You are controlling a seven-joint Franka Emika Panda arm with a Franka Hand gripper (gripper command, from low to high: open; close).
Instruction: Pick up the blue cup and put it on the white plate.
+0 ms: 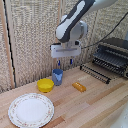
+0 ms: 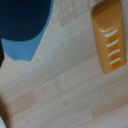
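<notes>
Wooden table [image 1: 100, 107], woven wall [image 1: 30, 35] behind

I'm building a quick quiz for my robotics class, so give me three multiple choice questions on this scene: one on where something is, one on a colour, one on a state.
1. What sits right beside the blue cup?
A. white plate
B. yellow bowl
C. toaster oven

2. What colour is the flat block lying on the table?
A. orange
B. green
C. purple

3. Where is the cup now?
A. on the plate
B. lifted in the air
C. standing on the table

Answers: 1 B, the yellow bowl is next to it; 2 A, it looks orange in both views; 3 C, it rests on the wood below the gripper, away from the white plate.
</notes>
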